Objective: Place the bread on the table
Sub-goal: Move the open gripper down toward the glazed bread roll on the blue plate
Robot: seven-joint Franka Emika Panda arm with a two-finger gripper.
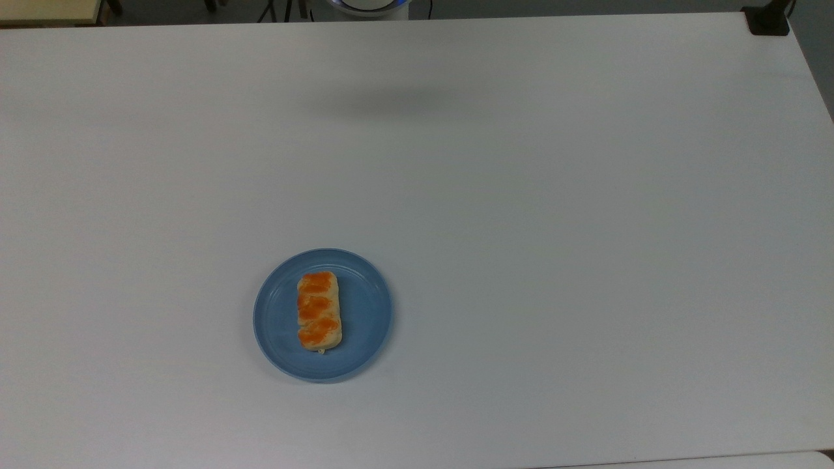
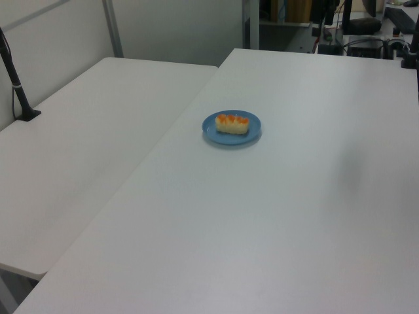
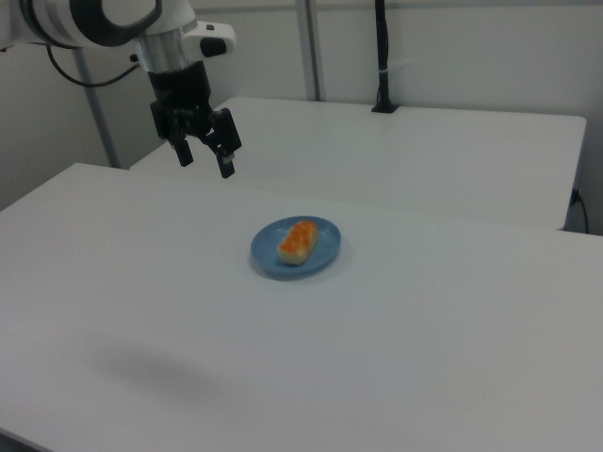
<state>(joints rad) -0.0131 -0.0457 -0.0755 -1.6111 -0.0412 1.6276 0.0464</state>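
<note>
A round blue plate (image 1: 365,326) sits flat, its rim a lighter blue than its centre; it lies toward the top view's lower left. A second white tabletop (image 2: 85,150) butts up against the main one, the seam between them running diagonally through the left view. A black post on a small black base (image 2: 19,91) stands at that second top's far edge, with a thin cable along it. In the right view the same kind of black post (image 3: 382,56) rises at the back.
</note>
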